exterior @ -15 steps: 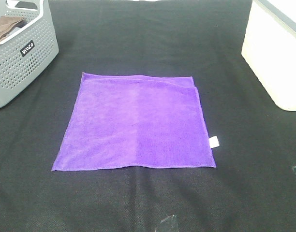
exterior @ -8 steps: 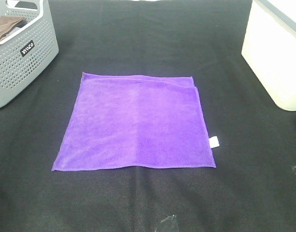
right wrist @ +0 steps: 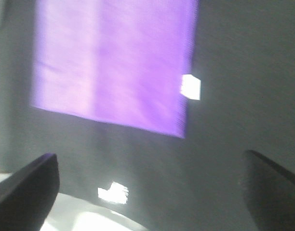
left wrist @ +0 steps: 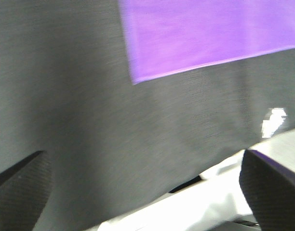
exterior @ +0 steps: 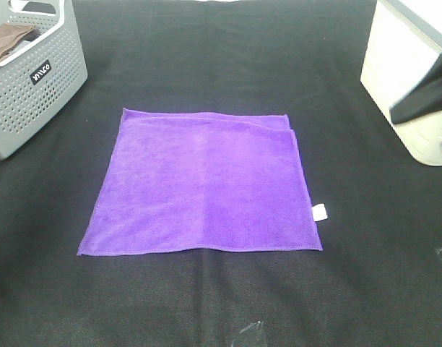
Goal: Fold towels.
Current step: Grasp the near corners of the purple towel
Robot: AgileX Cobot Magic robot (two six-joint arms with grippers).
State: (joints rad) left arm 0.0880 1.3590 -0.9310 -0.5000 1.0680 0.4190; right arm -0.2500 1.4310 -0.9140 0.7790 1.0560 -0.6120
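A purple towel (exterior: 203,184) lies flat on the black table, folded over once, with a white tag (exterior: 319,212) at its right edge. A dark, blurred part of my right arm (exterior: 423,97) shows at the right edge, apart from the towel. My left arm is just visible at the left edge of the exterior high view. In the left wrist view my left gripper (left wrist: 143,152) is open and empty, with the towel's corner (left wrist: 205,33) beyond it. In the right wrist view my right gripper (right wrist: 150,154) is open and empty, off the towel (right wrist: 113,67) near its tag (right wrist: 191,86).
A grey perforated basket (exterior: 33,79) with a brown cloth (exterior: 8,40) in it stands at the back left. A white bin (exterior: 405,65) stands at the back right. Small clear scraps (exterior: 251,334) lie near the front edge.
A dark part of my right arm has come into view at the right edge, in front of the white bin. The towel has not moved.
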